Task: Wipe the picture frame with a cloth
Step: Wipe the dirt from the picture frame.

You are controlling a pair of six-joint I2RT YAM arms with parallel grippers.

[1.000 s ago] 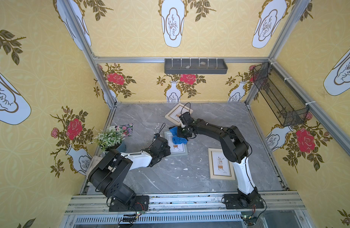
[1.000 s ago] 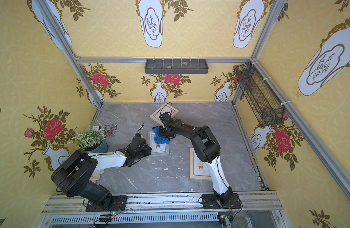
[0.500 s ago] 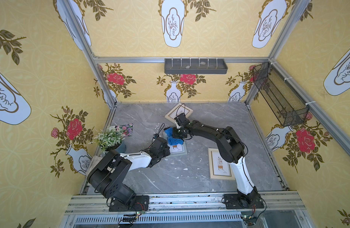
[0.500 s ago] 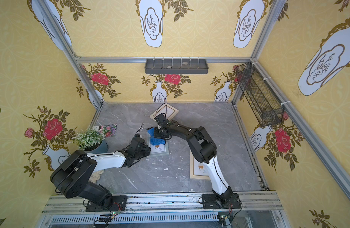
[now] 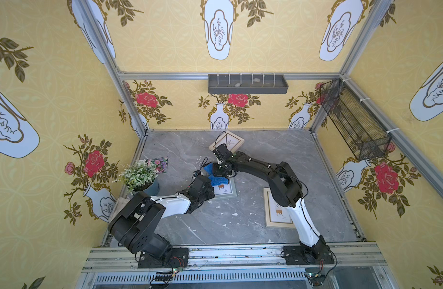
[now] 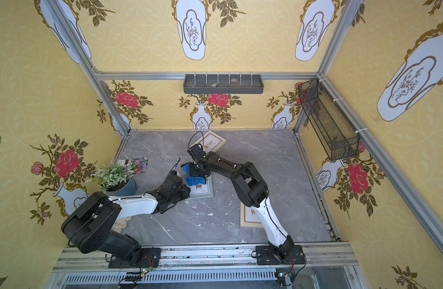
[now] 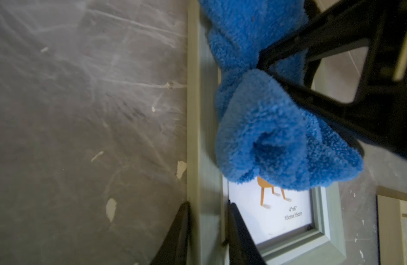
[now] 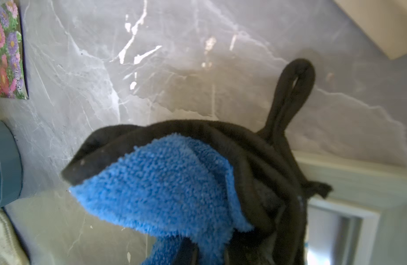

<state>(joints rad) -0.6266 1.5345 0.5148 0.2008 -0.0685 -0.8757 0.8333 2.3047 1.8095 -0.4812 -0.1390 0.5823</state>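
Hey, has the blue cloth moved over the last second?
Yes. In a top view the cloth, pinched in the right gripper, has slid across the picture frame toward the potted plant.

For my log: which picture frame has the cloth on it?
The grey-green middle frame; the back frame and right frame, both beige, are bare.

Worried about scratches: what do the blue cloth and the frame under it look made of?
The cloth looks like plush microfibre: dense fuzzy pile, matte, black fabric trim. The picture frame looks like grey-green painted wood or moulded plastic, satin finish with a stepped profile; which one is unclear.
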